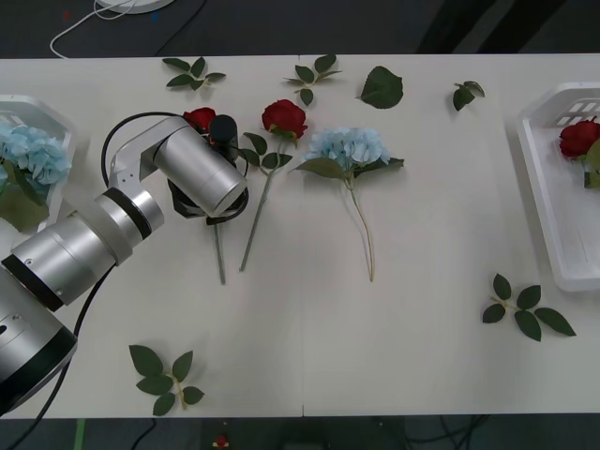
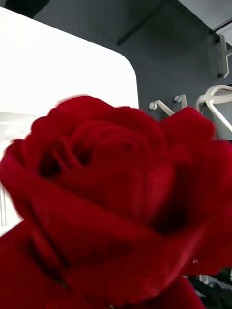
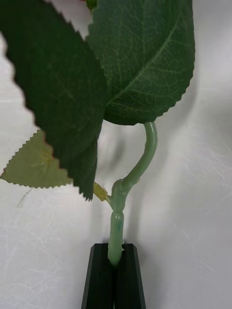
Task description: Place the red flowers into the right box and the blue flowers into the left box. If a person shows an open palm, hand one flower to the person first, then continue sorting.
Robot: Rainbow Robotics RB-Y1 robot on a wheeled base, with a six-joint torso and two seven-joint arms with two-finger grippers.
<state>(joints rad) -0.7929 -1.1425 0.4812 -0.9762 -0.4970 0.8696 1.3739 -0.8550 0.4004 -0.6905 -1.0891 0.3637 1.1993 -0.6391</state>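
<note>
My left gripper (image 3: 115,251) is shut on the thin green stem (image 3: 130,178) of a red flower (image 1: 199,119), just short of its dark leaves (image 3: 145,58). In the front view the left arm (image 1: 192,173) covers that part of the stem. A second red flower (image 1: 284,117) lies just to its right, and one blue flower (image 1: 347,145) lies at mid-table. The left box (image 1: 42,108) holds a blue flower (image 1: 33,155). A red flower (image 1: 578,138) lies in the right box (image 1: 562,216), and its bloom (image 2: 116,203) shows very close in the right wrist view.
Loose green leaf sprigs lie scattered: along the far edge (image 1: 195,73) (image 1: 314,77) (image 1: 382,87) (image 1: 466,92), at the near right (image 1: 523,309) and at the near left (image 1: 164,375). A white cable (image 1: 94,19) runs beyond the table's far edge.
</note>
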